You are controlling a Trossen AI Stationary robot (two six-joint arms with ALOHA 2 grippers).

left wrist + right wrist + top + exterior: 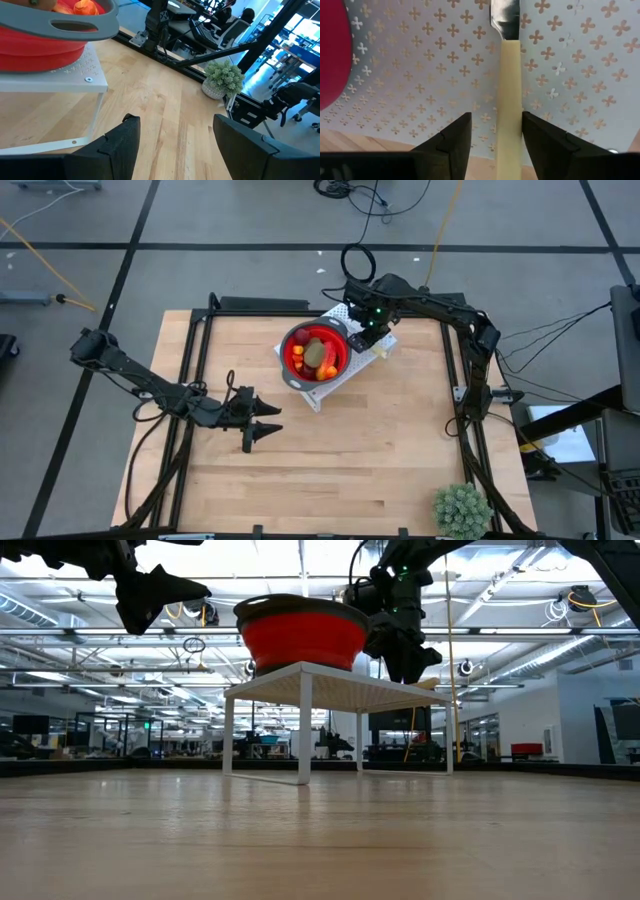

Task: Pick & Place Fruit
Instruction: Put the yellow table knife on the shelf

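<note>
Right wrist view shows the right gripper (492,131) hanging with its fingers parted on either side of the cream handle of the knife (508,107), not closed on it as far as one can tell; the knife lies flat on the white perforated stand (420,75), its steel blade pointing away. In the high view this gripper (372,330) sits at about 3 o'clock of the red bowl (337,362), just beside its grey rim. The fruit (318,356), orange bits, a dark red ball and an olive-brown oval, lies heaped in the bowl, which rests on the stand towards 12 o'clock of the tabletop (380,440). No loose fruit shows on the bare wood, so the placing looks largely or wholly done; pieces hidden under the stand or behind the arm cannot be ruled out. The left gripper (262,423) waits released and empty, at roughly 8 o'clock of the bowl and well apart from it. A spiky green plant ball (461,510) stands at the tabletop's 5 o'clock corner, clear of both arms. Closest to the right gripper's path are the knife between its fingers and the bowl's rim; a careless close or swing could drag the knife or nudge the bowl.
</note>
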